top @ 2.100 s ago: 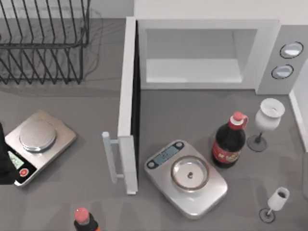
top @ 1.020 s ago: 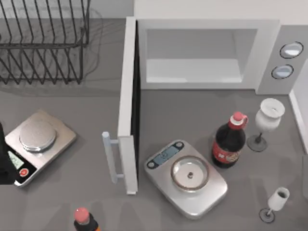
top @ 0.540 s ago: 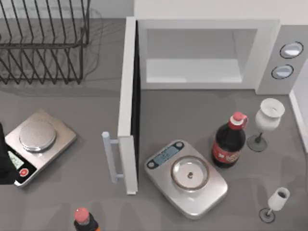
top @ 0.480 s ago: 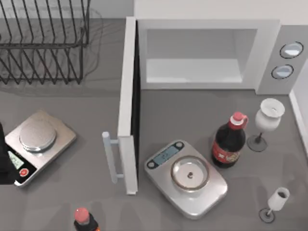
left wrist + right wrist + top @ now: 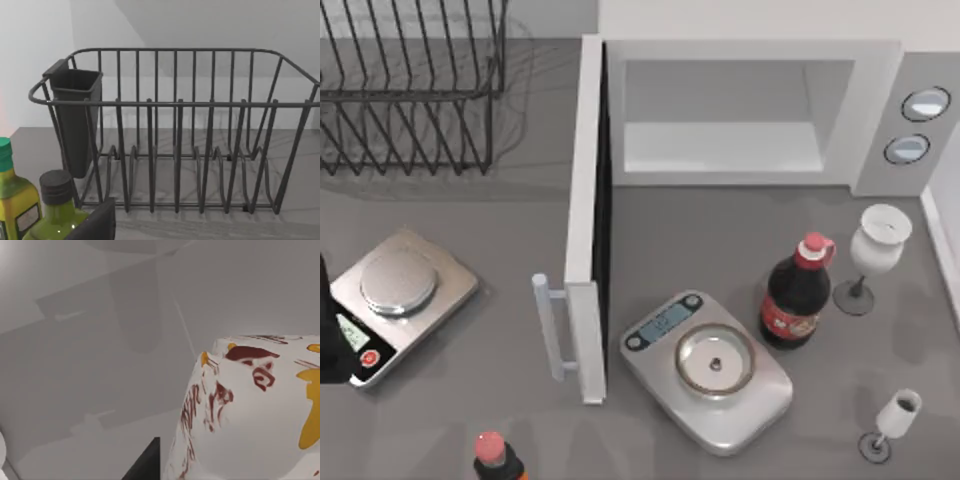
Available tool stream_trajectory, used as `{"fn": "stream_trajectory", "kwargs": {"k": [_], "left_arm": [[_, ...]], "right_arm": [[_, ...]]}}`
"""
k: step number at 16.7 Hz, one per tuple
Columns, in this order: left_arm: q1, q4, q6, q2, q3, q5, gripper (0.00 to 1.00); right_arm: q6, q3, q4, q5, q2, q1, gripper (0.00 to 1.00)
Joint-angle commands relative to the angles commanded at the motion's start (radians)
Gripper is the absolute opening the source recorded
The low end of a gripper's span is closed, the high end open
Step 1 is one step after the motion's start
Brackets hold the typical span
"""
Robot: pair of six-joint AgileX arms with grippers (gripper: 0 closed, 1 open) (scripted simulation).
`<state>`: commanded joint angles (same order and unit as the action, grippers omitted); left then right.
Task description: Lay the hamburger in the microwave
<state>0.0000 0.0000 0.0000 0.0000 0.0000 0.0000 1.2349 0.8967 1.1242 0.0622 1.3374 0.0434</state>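
The microwave [image 5: 880, 110] stands at the back of the table. Its white door [image 5: 584, 220] is swung wide toward the front, with the pale bar handle [image 5: 549, 325] facing left, and the cavity [image 5: 720, 145] holds nothing. In the right wrist view a rounded white wrapper printed in red and yellow, seemingly the hamburger [image 5: 250, 420], sits very close to the camera. A dark part of my right gripper [image 5: 145, 462] is beside it. My left arm [image 5: 326, 335] is parked at the table's left edge, with a dark piece of its gripper [image 5: 95, 222] low in the left wrist view.
A black wire dish rack [image 5: 410, 90] fills the back left. Silver scales lie in front of the microwave [image 5: 705, 365] and at the left [image 5: 395, 300]. A cola bottle [image 5: 797, 300] and two white wine glasses [image 5: 875, 250] [image 5: 895, 420] stand at the right. A red-capped bottle [image 5: 492, 455] is at the front.
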Motion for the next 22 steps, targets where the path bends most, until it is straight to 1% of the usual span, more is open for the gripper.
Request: {"fn": "stream_trajectory", "kwargs": {"k": [2,7,9,11,13,15,18,22], "left_arm": [[0.0,0.0,0.0,0.0,0.0,0.0,1.0],[0.0,0.0,0.0,0.0,0.0,0.0,1.0],[0.0,0.0,0.0,0.0,0.0,0.0,1.0],[0.0,0.0,0.0,0.0,0.0,0.0,1.0],[0.0,0.0,0.0,0.0,0.0,0.0,1.0],[0.0,0.0,0.0,0.0,0.0,0.0,1.0],[0.0,0.0,0.0,0.0,0.0,0.0,1.0],[0.0,0.0,0.0,0.0,0.0,0.0,1.0]], "right_arm": [[0.0,0.017,0.043,-0.029,-0.011,0.016,0.0],[-0.003,0.017,0.045,-0.03,-0.008,0.014,0.0],[-0.031,0.034,0.013,0.001,0.018,0.012,0.0],[-0.095,0.067,-0.062,0.064,0.07,0.012,0.0],[-0.194,0.113,-0.18,0.149,0.144,0.018,0.0],[-0.327,0.166,-0.339,0.244,0.235,0.036,0.0],[-0.588,0.245,-0.652,0.388,0.388,0.102,0.0],[-0.973,0.322,-1.109,0.53,0.587,0.277,0.0]]}}
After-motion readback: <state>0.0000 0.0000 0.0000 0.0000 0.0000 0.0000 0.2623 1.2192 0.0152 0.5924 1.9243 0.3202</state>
